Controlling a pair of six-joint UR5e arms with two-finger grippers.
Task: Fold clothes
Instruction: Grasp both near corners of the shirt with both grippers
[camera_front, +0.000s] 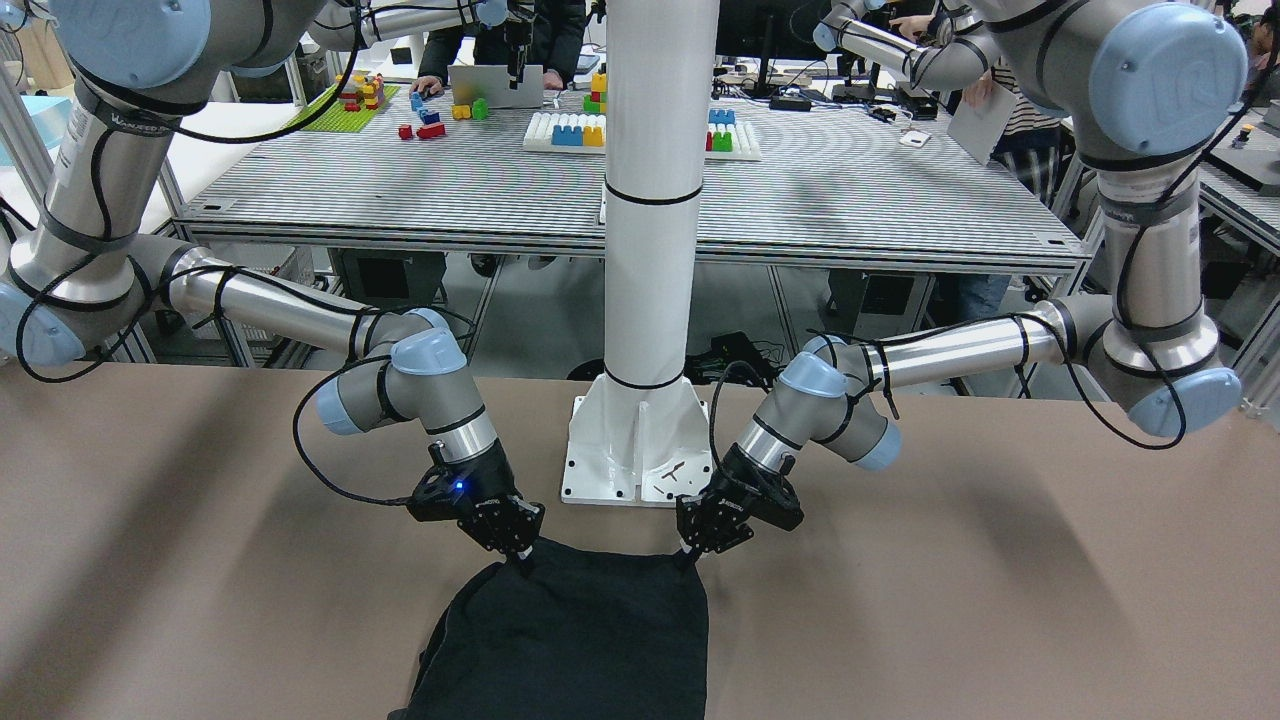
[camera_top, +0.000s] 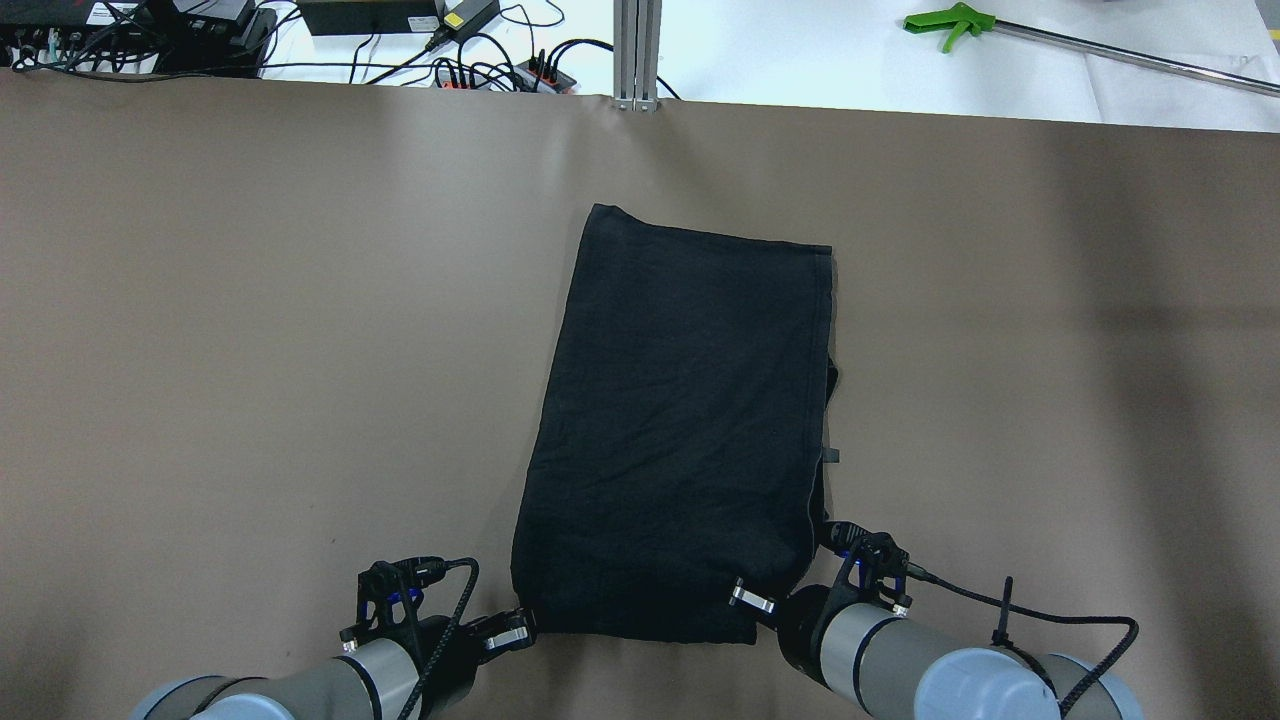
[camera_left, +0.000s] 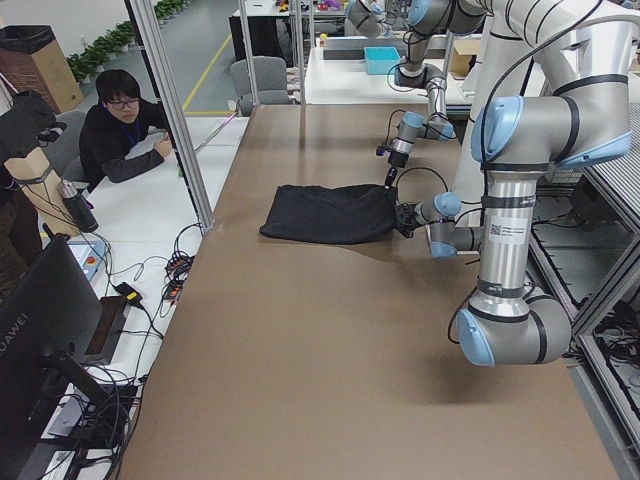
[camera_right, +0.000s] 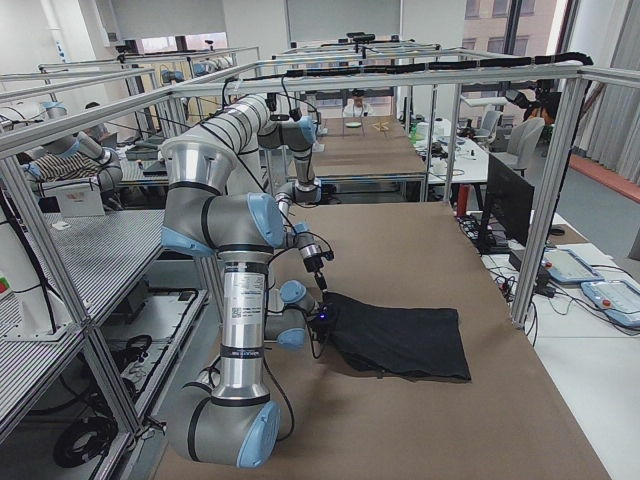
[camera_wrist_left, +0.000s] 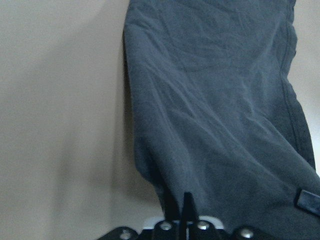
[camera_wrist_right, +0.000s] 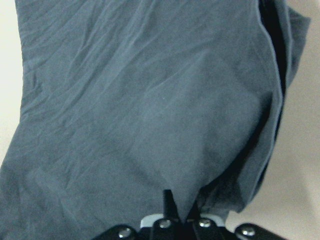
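Note:
The clothes (camera_top: 680, 430) are one charcoal-black garment, folded into a long panel on the brown table, with its near edge towards me. My left gripper (camera_top: 515, 632) is shut on the near left corner, and in the left wrist view the fabric (camera_wrist_left: 215, 115) runs down between its closed fingers. My right gripper (camera_top: 752, 598) is shut on the near right corner, where the cloth (camera_wrist_right: 150, 100) bunches into the pinch. In the front-facing view, both gripped corners sit slightly raised at the garment (camera_front: 580, 640) edge, below the left gripper (camera_front: 690, 552) and the right gripper (camera_front: 522, 558).
The white pillar's base plate (camera_front: 625, 455) stands just behind the two grippers. Cables and power strips (camera_top: 480, 60) and a green-handled tool (camera_top: 950, 22) lie beyond the table's far edge. A seated person (camera_left: 120, 130) is off that far side.

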